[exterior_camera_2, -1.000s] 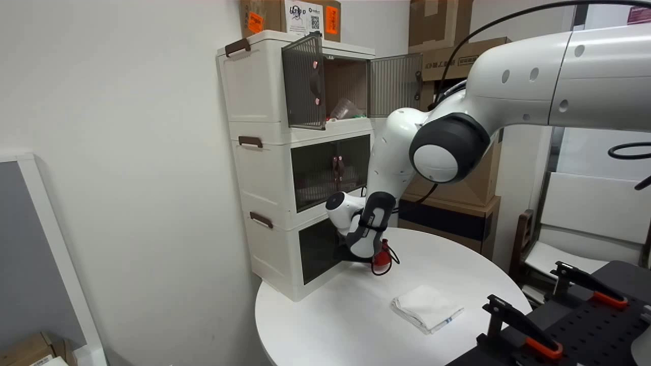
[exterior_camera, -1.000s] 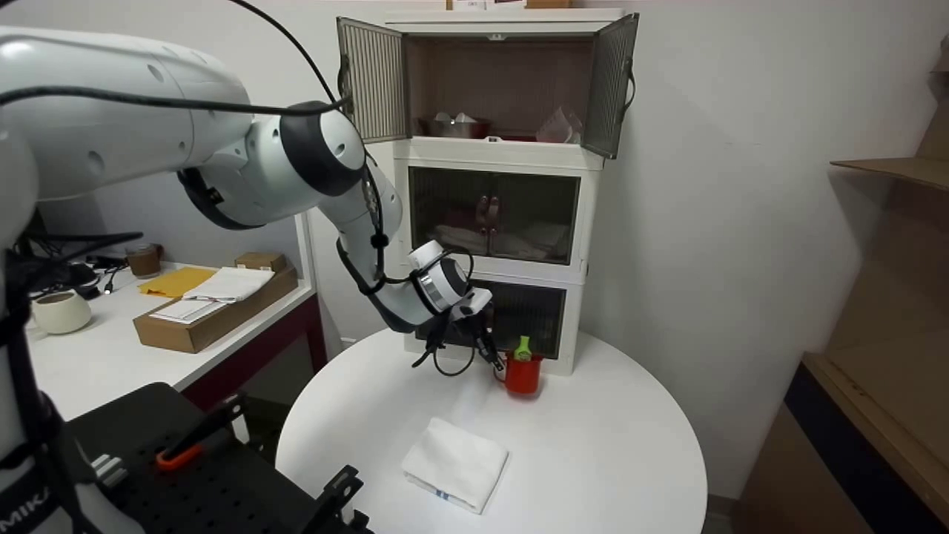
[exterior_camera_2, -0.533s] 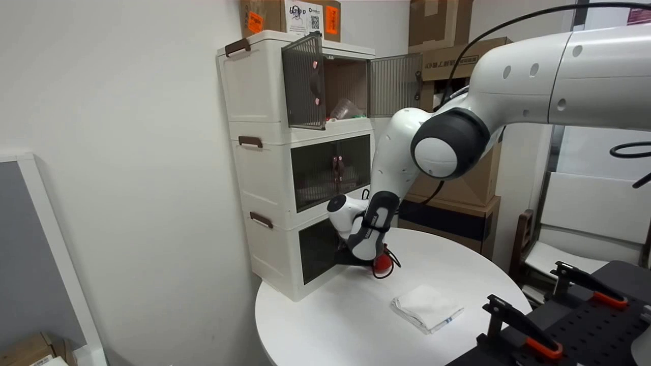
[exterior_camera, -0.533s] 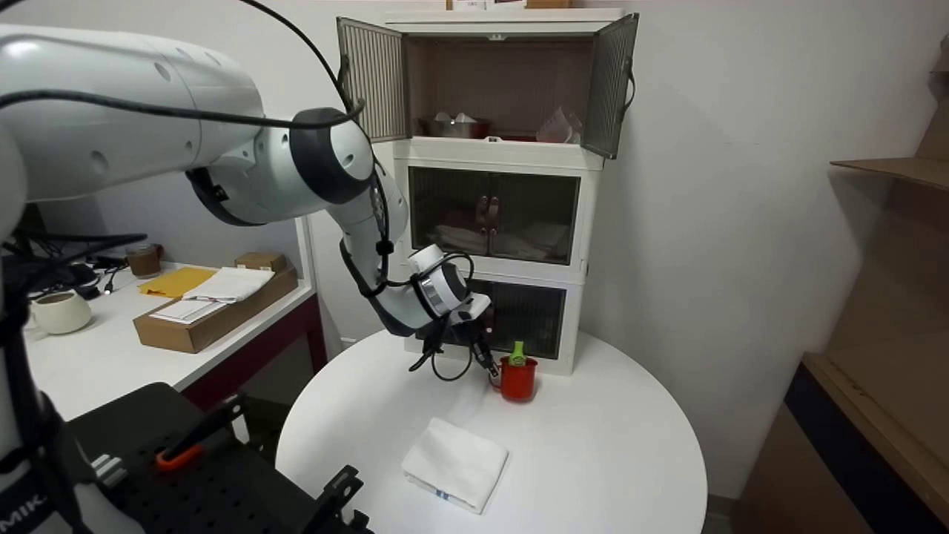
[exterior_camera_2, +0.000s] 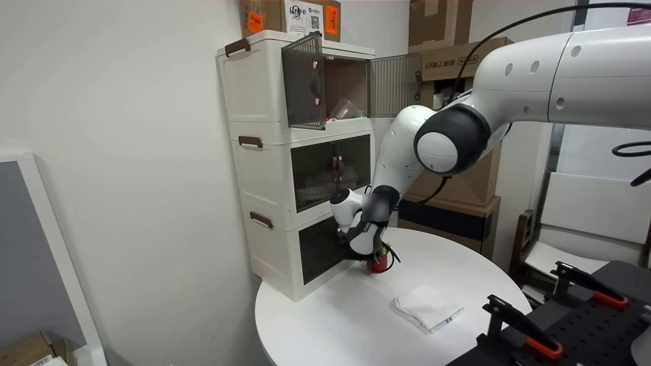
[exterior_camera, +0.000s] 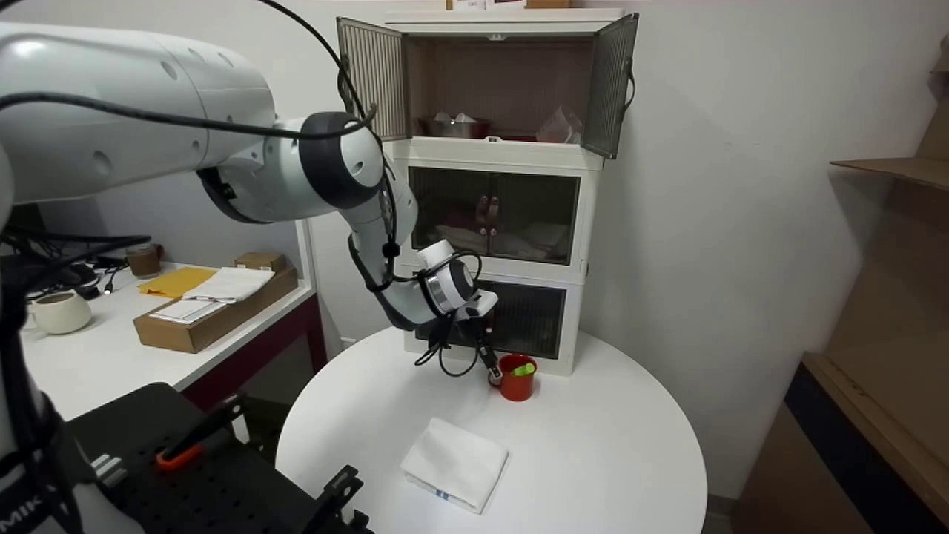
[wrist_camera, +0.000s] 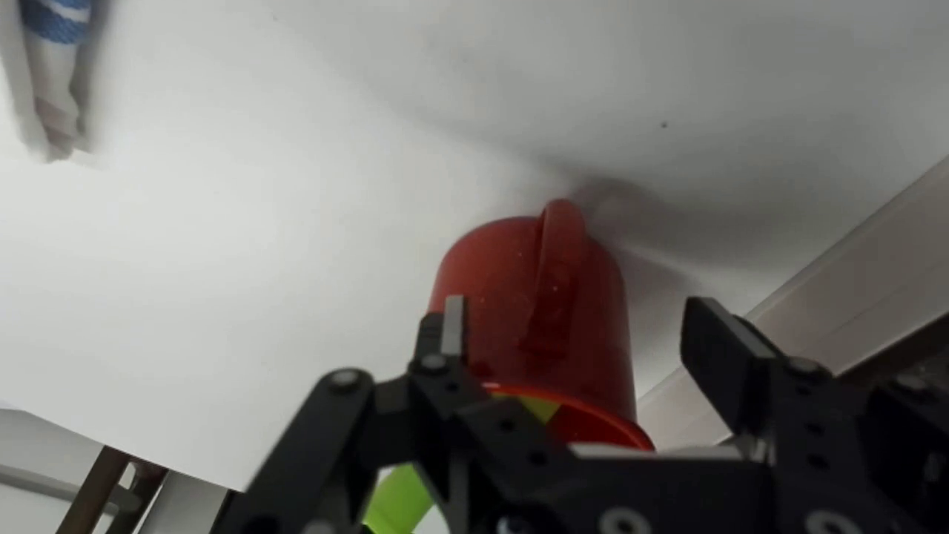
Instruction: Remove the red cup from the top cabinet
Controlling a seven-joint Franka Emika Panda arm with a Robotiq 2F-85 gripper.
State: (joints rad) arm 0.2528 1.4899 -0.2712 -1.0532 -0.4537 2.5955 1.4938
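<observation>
- While the gripper (wrist_camera: 574,319) has its fingers (wrist_camera: 454,330) wide apart in the wrist view, the cup (wrist_camera: 511,311) shows between them, handle (wrist_camera: 561,252) toward the camera; one finger overlaps the cup's side, touch can't be told; visible gap to the other.
- Same view: cup's rim toward picture bottom, partly hidden by the gripper; green item (wrist_camera: 400,497) pokes past it; table (wrist_camera: 259,245) behind; corner of cloth (wrist_camera: 55,96) at top left.
- In an exterior view, top cabinet (exterior_camera: 504,81) has both doors (exterior_camera: 374,81) swung open; bowl (exterior_camera: 463,130) on its shelf, clear plastic piece (exterior_camera: 561,127) farther along; middle compartment (exterior_camera: 493,215) closed; cup is outside, upright on the table, just in front of the bottom compartment (exterior_camera: 530,319); green item leans on its rim; gripper at the handle side, small and dark, so finger spread not readable here; cloth folded flat, well apart from the cup, nearer the camera.
- In an exterior view, arm (exterior_camera_2: 473,129) runs from picture right down toward the table; wrist (exterior_camera_2: 362,243) covers most of the gripper, spread can't be told from here; cup is a red patch below the wrist, partly covered, near the bottom compartment; black clamps (exterior_camera_2: 524,323) with orange levers on a dark board (exterior_camera_2: 585,328) at lower right.
</observation>
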